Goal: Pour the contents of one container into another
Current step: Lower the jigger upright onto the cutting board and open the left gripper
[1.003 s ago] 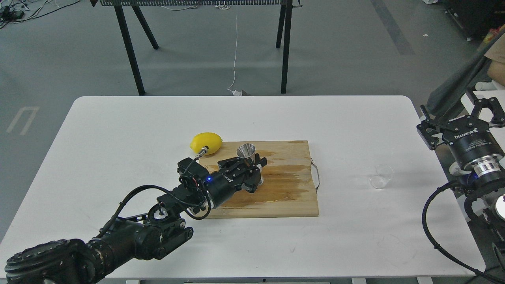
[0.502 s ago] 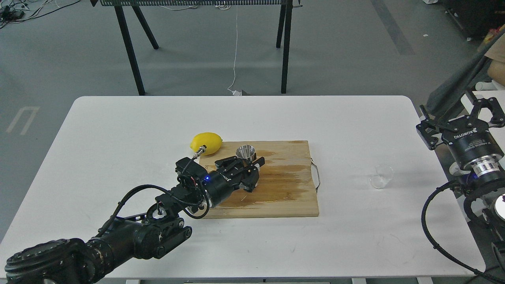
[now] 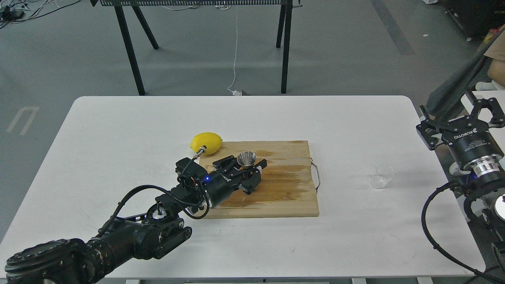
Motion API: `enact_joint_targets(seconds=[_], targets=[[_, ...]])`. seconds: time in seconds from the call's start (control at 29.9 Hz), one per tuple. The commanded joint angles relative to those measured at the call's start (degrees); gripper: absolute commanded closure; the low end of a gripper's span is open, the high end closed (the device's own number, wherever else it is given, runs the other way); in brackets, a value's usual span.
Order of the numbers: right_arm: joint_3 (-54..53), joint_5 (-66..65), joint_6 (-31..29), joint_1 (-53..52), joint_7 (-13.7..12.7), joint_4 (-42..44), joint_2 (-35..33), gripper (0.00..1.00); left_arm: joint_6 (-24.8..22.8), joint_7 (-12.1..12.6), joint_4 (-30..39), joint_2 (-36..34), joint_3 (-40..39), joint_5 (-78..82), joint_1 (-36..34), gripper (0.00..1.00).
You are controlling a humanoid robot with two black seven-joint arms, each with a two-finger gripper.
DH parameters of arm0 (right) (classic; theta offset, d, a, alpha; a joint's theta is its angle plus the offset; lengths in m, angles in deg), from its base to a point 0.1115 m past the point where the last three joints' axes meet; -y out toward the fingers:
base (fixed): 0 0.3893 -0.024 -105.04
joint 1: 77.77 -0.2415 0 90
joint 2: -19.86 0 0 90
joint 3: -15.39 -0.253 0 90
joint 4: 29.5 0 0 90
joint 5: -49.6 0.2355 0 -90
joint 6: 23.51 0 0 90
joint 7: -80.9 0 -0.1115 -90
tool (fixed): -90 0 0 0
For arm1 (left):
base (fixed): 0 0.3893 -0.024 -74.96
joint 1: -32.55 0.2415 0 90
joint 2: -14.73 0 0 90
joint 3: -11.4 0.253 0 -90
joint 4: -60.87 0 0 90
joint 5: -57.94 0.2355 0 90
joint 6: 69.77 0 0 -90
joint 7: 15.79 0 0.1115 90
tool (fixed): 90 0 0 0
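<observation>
The steel hourglass jigger [image 3: 246,158] stands upright over the back left part of the wooden cutting board [image 3: 284,201]. My left gripper [image 3: 245,169] reaches in from the lower left and is open around the jigger; its lower cone is mostly hidden by the fingers. The small clear glass cup [image 3: 382,176] stands alone on the white table, right of the board. My right gripper [image 3: 459,118] hovers at the table's right edge, up and to the right of the cup, open and holding nothing.
A yellow lemon [image 3: 206,142] lies at the board's back left corner, just behind my left wrist. The board has a dark wet stain across its middle and a metal handle [image 3: 315,175] on its right side. Black table legs stand beyond the far edge.
My left gripper has opened wider around the jigger, and the jigger's rim has shifted a little. The right arm and the glass cup have stayed put.
</observation>
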Motion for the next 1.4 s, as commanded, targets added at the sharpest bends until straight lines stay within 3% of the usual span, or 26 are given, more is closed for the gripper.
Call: enact_joint_targets(seconds=[0.0,0.2,0.33,1.37], targets=[[0.0,0.0,0.0,0.0,0.0,0.0,-0.1,0.01,0.0,0.0,0.1,0.0,0.0,0.1,0.1,0.23],[0.0,0.0,0.0,0.1,0.0,0.0,-0.1,0.01,0.0,0.0,0.9,0.0,0.1,0.1,0.1,0.07],[0.0,0.0,0.0,0.2,0.0,0.0,-0.1,0.01,0.0,0.0,1.1,0.0,0.1,0.2,0.1,0.03],[0.0,0.0,0.0,0.5,0.0,-0.2,-0.1,0.01,0.0,0.0,2.6,0.0,1.4,0.2,1.2,0.02]])
